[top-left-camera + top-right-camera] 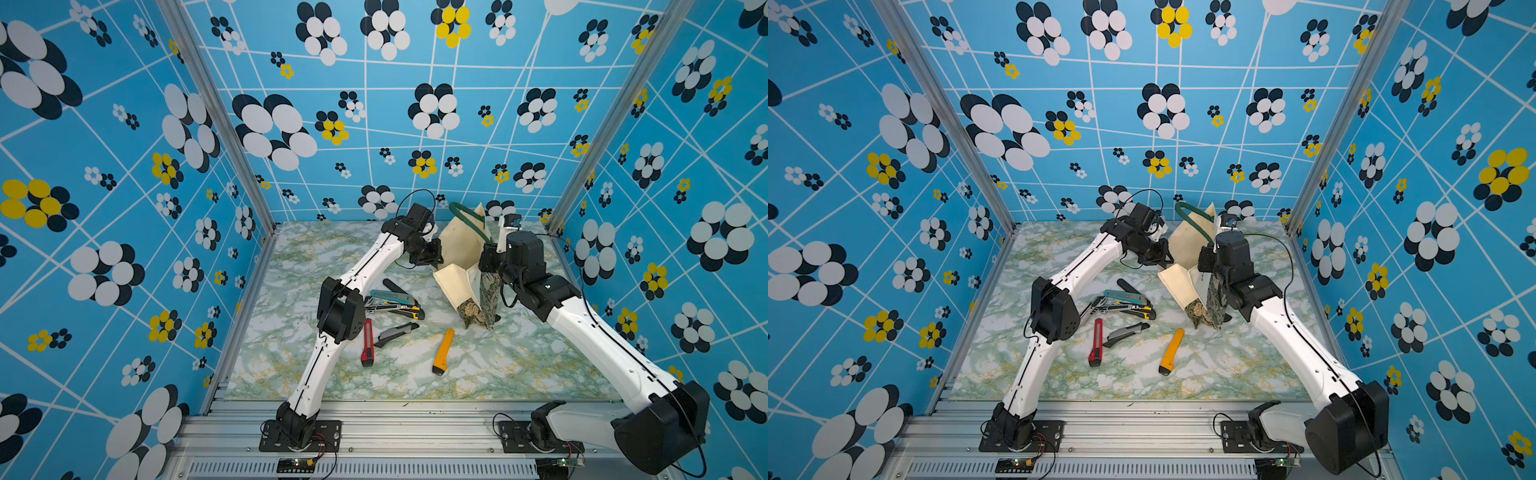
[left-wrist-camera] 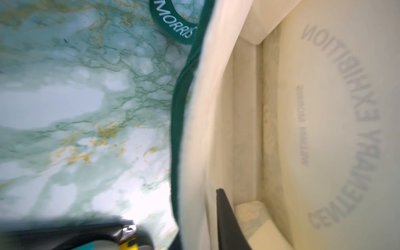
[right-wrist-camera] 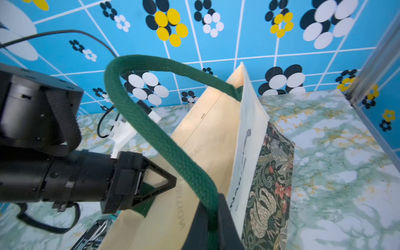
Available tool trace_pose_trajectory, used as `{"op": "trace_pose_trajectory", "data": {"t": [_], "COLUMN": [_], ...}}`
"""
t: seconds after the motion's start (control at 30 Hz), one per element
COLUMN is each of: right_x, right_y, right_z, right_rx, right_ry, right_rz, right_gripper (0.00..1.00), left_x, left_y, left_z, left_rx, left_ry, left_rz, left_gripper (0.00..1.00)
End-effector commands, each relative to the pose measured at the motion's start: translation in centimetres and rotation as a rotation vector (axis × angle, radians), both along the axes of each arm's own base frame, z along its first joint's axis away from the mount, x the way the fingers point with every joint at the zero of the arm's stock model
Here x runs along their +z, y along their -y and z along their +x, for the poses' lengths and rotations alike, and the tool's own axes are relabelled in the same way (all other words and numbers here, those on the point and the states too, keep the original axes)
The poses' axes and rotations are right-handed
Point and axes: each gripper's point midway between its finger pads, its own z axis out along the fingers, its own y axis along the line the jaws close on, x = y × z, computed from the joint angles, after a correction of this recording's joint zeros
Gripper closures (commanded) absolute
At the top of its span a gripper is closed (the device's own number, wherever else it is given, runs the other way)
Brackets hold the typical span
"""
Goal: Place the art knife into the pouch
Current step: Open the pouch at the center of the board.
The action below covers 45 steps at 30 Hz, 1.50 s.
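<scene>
Cream canvas pouch point(image 1: 455, 245) rear-centre on marbled table point(image 1: 519, 365), pile of utility knives point(image 1: 392, 306) left-front of it, orange plastic knife point(image 1: 443, 351) before it.

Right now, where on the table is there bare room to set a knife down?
Bare table at the far left, between the left arm and the wall; a strip along the near edge, before the orange knife; and between that knife and the right arm. Crowded: the middle, with the knife pile, red knife and grey knife left of the pouch.
</scene>
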Motion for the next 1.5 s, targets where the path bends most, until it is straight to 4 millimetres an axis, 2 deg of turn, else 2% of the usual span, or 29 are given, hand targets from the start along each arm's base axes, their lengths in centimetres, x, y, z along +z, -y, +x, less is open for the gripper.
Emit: {"op": "trace_pose_trajectory", "data": {"t": [0.0,0.1,0.13,0.2,0.23,0.37,0.47,0.6,0.67,0.73,0.8,0.93,1.1,1.27,1.3,1.37,1.4,1.47], "right_x": [-0.1,-2.4,-2.7,-3.1,-3.2,-1.0,1.5,2.6,2.2,0.4,-1.0,-3.2,-5.2,-8.2,-8.6,-9.2,-8.5,-8.7], "right_y": [6.4,9.6,10.2,11.1,11.4,11.6,10.3,5.9,3.3,1.6,0.6,-1.1,-2.1,-2.4,-2.5,-3.0,-3.2,-3.0], "right_z": [-2.3,-4.8,-5.5,-6.5,-7.1,-8.0,-6.7,-2.9,-0.7,0.9,2.0,3.8,4.6,4.9,5.0,5.2,5.7,5.8], "right_rx": [-0.417,-0.6,-0.634,-0.679,-0.695,-0.653,-0.522,-0.296,-0.193,-0.147,-0.12,-0.057,-0.027,-0.04,-0.035,-0.016,-0.01,-0.018], "right_ry": [0.049,0.018,0.019,0.015,0.008,0.021,0.03,-0.069,-0.135,-0.237,-0.301,-0.362,-0.437,-0.538,-0.549,-0.565,-0.554,-0.584], "right_rz": [0.225,0.393,0.43,0.473,0.482,0.437,0.344,0.279,0.288,0.286,0.274,0.278,0.273,0.249,0.25,0.256,0.262,0.24], "right_gripper": [0.92,0.68,0.61,0.34,0.29,0.26,0.26,0.25,0.23,0.21,0.25,0.25,0.25,0.29,0.33,0.55,0.73,1.0], "left_x": [2.7,4.8,5.6,7.3,8.1,9.4,9.3,9.4,9.6,9.8,10.1,10.3,9.8,9.6,9.7,9.6,9.7,9.8], "left_y": [-2.0,-2.8,-2.9,-2.9,-2.9,-2.3,-1.8,-1.2,-1.1,-1.0,-0.8,-0.5,0.1,0.4,0.3,0.3,0.2,-0.2], "left_z": [0.7,0.7,0.6,0.4,0.3,-0.4,-1.1,-2.0,-2.4,-2.8,-3.1,-3.7,-4.5,-4.8,-4.7,-4.5,-4.4,-3.9], "left_rx": [0.024,0.034,0.032,0.029,0.027,0.0,-0.023,-0.064,-0.08,-0.091,-0.105,-0.126,-0.158,-0.166,-0.163,-0.16,-0.157,-0.144], "left_ry": [0.113,0.179,0.206,0.258,0.283,0.329,0.335,0.36,0.376,0.392,0.411,0.441,0.459,0.475,0.477,0.483,0.491,0.509], "left_rz": [0.079,0.111,0.116,0.119,0.12,0.125,0.135,0.163,0.18,0.195,0.202,0.228,0.258,0.281,0.284,0.29,0.298,0.317], "left_gripper": [1.0,1.0,1.0,1.0,1.0,1.0,1.0,1.0,1.0,1.0,1.0,1.0,1.0,1.0,1.0,1.0,1.0,1.0]}}
